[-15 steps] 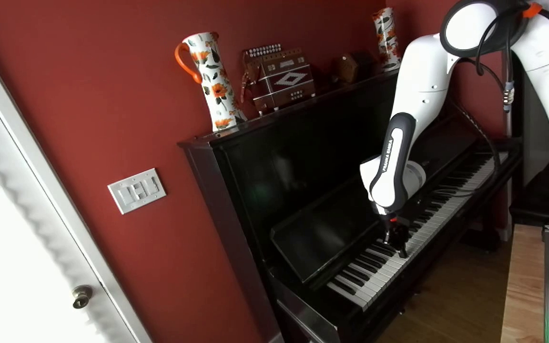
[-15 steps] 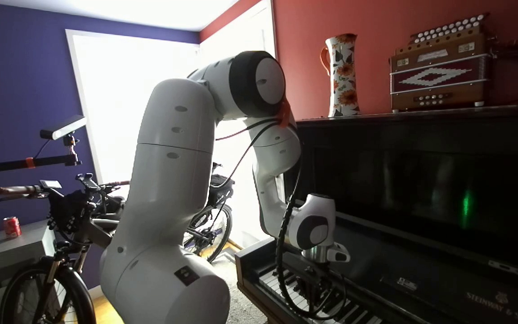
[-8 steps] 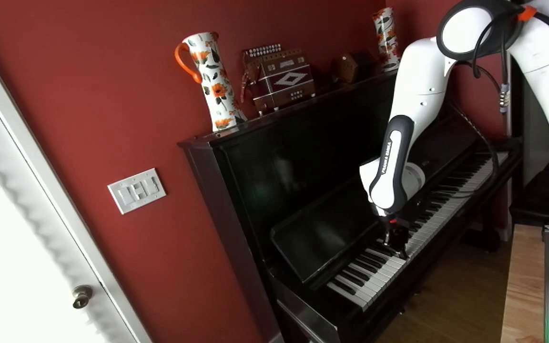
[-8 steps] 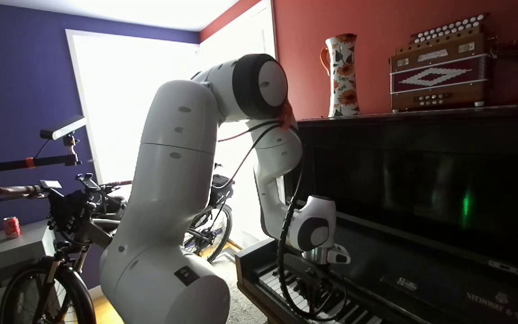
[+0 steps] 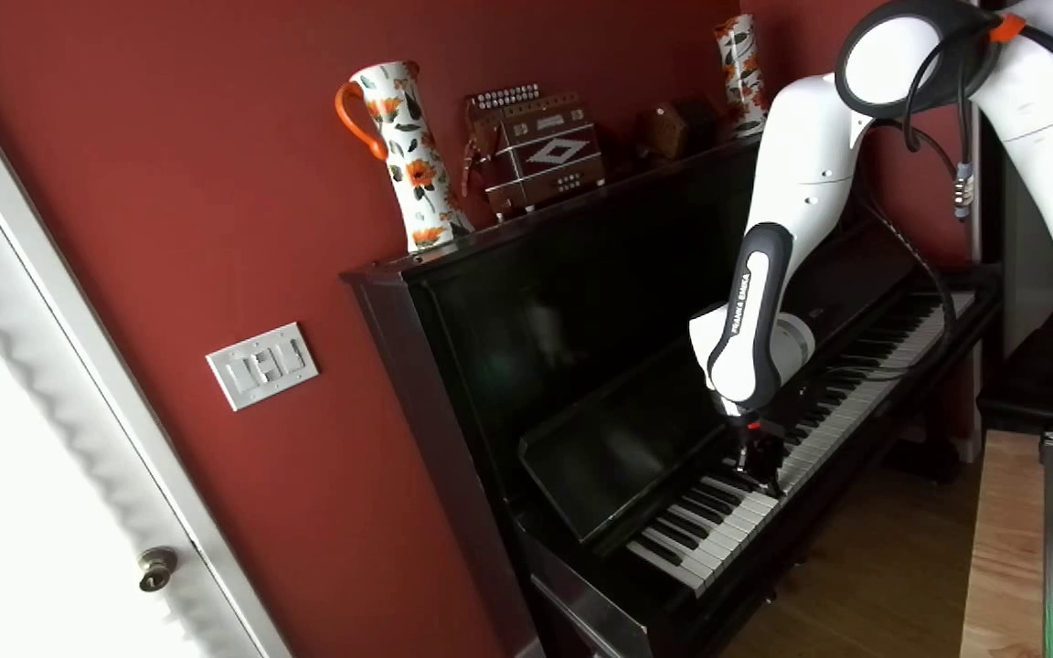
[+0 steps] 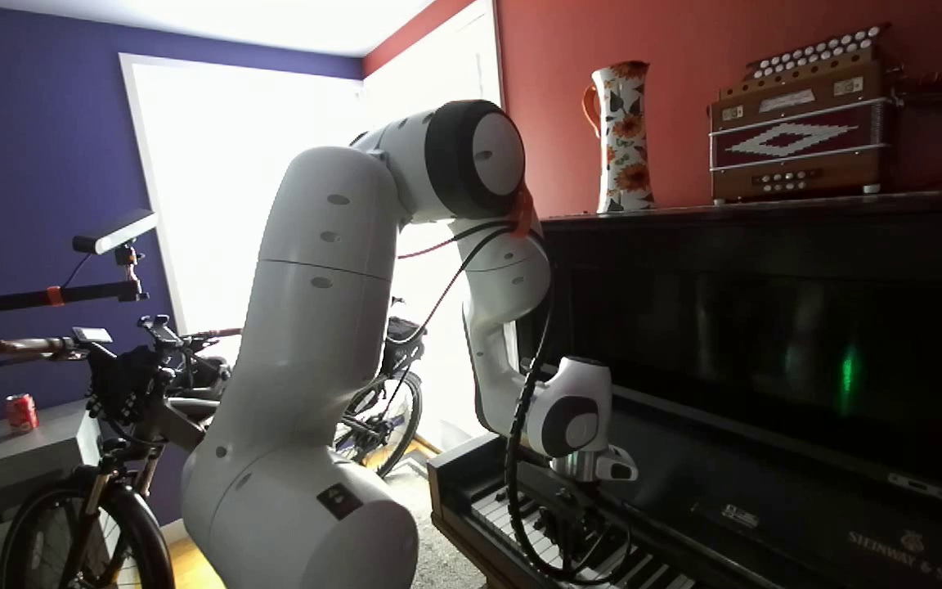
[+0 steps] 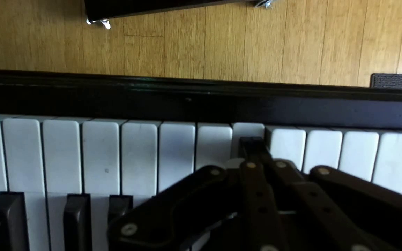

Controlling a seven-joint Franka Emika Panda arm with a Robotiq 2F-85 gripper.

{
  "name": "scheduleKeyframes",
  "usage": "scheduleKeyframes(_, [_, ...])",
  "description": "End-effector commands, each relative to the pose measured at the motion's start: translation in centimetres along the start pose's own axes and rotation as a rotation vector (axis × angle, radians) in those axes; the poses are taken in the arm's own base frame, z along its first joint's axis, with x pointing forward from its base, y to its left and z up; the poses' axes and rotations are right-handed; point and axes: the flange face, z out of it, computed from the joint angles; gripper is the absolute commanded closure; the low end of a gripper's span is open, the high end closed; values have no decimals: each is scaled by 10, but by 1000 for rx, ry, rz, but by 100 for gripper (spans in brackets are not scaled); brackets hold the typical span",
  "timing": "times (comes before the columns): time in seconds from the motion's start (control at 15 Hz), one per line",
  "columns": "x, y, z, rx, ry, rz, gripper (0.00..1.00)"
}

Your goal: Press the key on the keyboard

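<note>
Just right of centre in the wrist view, the hand [image 7: 253, 143] is narrow, its two fingers [image 7: 255, 181] drawn together, with no object seen between them. Their tips are over the front part of one white key [image 7: 248, 129] and look to be touching it. What looks like the side of the next key [image 7: 287, 144] to the right shows, so the white key seems to sit lower: the press is probably made or nearly so. Doing it well calls for a straight downward push, tips centred across the white key, easing off once it bottoms; then a straight lift. Sideways drift could catch that next key, as the tips are near its edge.

Outward from there, the keyboard [image 7: 140, 157] spans the wrist view from left edge to right edge, long axis nearly level, dipping slightly rightward. Its white fronts point to the top of the frame, toward a dark front rail [image 7: 152, 101] and the wooden floor [image 7: 222, 45]. In an exterior view the keyboard [image 5: 824, 434] slants from lower centre up toward the right edge, fronts facing lower right.
</note>
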Motion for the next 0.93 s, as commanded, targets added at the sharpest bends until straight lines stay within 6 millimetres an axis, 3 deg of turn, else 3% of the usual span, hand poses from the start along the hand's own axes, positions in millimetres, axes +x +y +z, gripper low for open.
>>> scheduleKeyframes(0.0, [3, 3, 10, -7, 0, 9, 100])
scheduleKeyframes(0.87, [-1, 4, -24, -43, 40, 15, 100])
